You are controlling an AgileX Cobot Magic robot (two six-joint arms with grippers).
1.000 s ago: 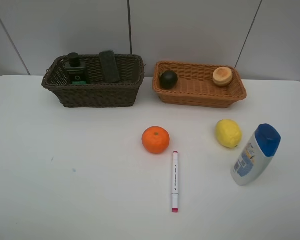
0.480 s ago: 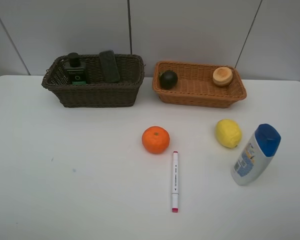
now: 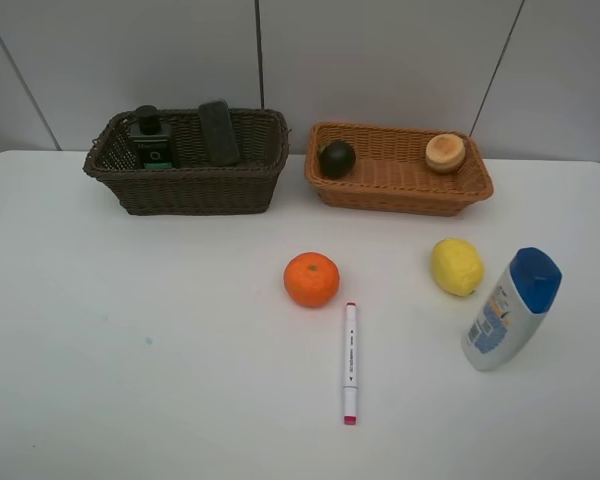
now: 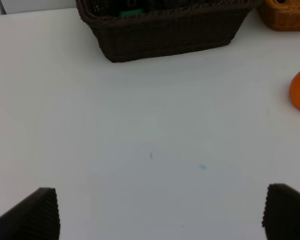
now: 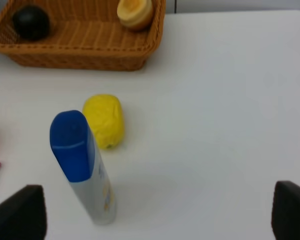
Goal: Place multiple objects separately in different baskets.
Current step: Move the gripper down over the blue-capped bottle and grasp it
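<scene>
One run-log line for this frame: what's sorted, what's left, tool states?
dark basket: green bottle, eraser | tan basket: mangosteen, peach | on table: orange, lemon, marker, blue-capped bottle | left tool, right tool: open, empty

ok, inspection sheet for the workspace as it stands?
Surface: white table, faint specks only.
Job's things: dark basket holds green bottle and eraser; tan basket holds mangosteen and peach; orange, lemon, marker and standing blue-capped bottle are loose on the table.
Clutter: nothing seen.
Grippers: left gripper and right gripper open, empty, seen only in wrist views.
Cables: nothing seen.
Surroundings: pale panelled wall behind the baskets.
</scene>
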